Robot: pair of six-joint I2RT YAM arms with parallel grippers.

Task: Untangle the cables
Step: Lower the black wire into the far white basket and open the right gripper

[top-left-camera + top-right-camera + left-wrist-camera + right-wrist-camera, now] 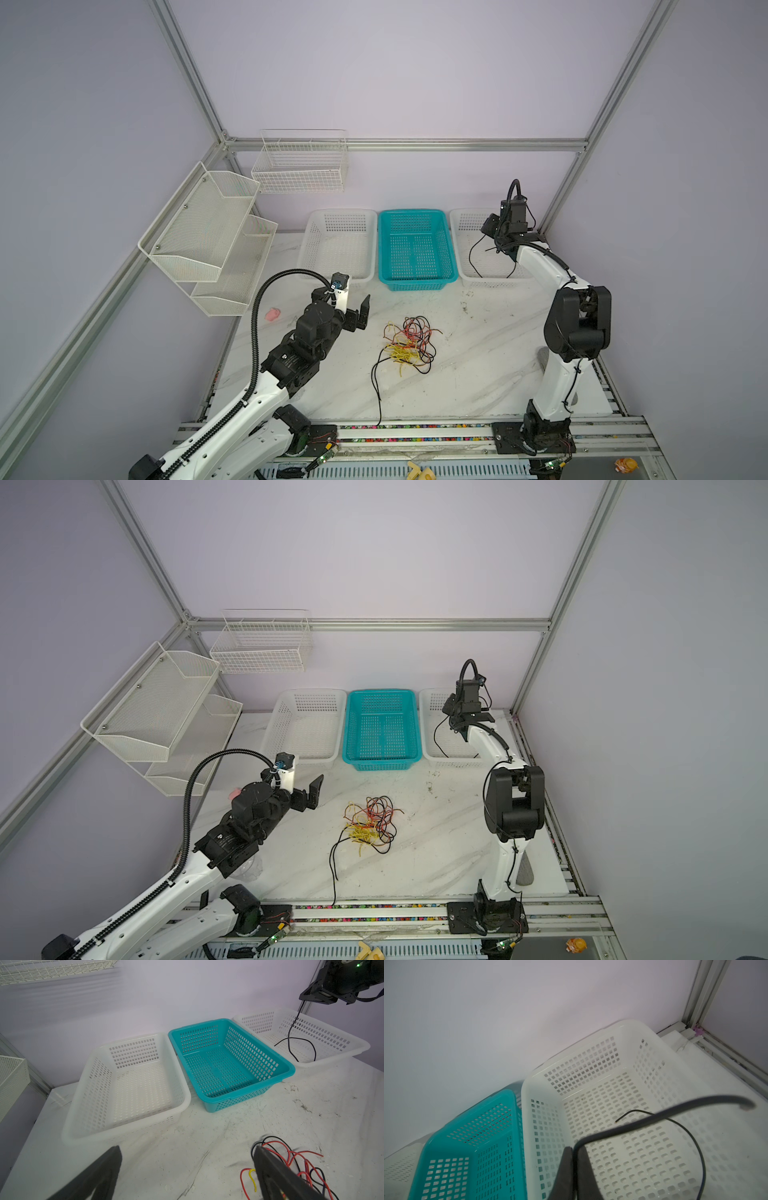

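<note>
Our right claw (573, 1150) is pinched shut on a black cable (708, 1098), up over the white basket (525, 1109) at the back of the table (478, 365). The cable hangs down from the claw and curls on the basket floor. It is thin, light and floppy, so it bends any way and could slip out of a loose pinch.

Our left claw (187, 1153) is spread wide with nothing in it. It is near the pile of cables (409, 345) in the middle of the table. Red, yellow and black ones loop over each other there. We think a hard pull would make the knots tighter. It looks best to pinch one loose end, like the long black tail (378, 395) sticking out toward the front, and pull slowly.
</note>
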